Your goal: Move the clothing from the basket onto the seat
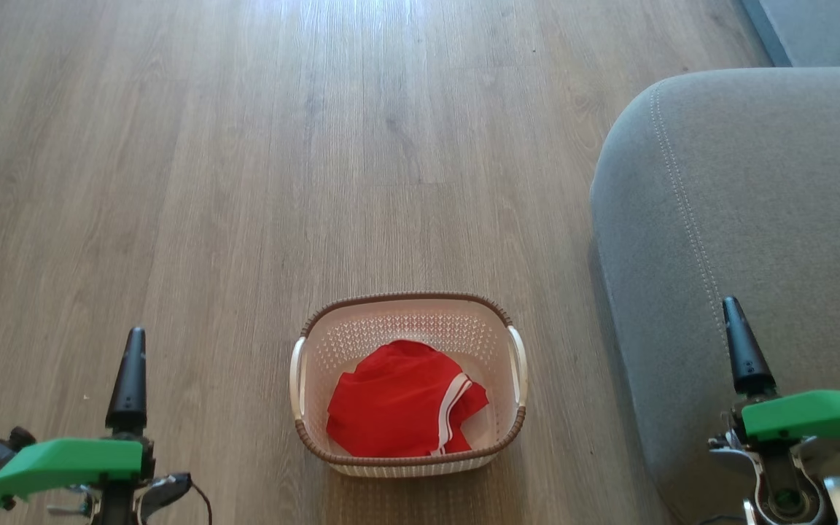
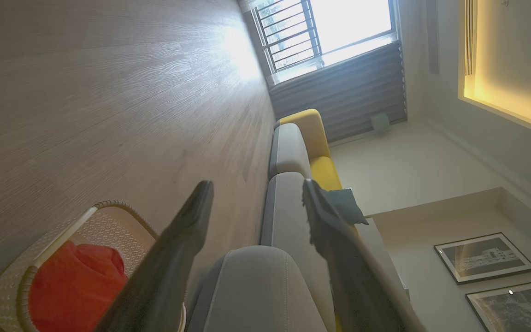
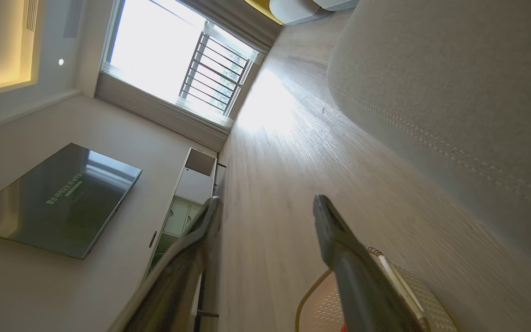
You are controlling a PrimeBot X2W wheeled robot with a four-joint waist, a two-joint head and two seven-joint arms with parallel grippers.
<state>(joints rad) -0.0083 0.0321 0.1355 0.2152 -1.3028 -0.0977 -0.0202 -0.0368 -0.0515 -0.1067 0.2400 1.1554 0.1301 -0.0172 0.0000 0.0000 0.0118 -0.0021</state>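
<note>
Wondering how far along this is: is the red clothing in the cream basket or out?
In. The bright red fabric clothing lies bunched inside the cream perforated plastic basket, below its rim.

We see wood-plank floor [image 1: 245,182], pale grey-brown, glare patch at far end. On it, centre and near us: basket [image 1: 391,324], upright, red clothing [image 1: 394,401] inside. To its right we have grey seat [image 1: 755,204] on floor, near basket but apart, strip of bare planks between. Further back on right, second grey cushion [image 1: 821,29]. White cabinet [image 3: 191,184] stands against wall.
</note>
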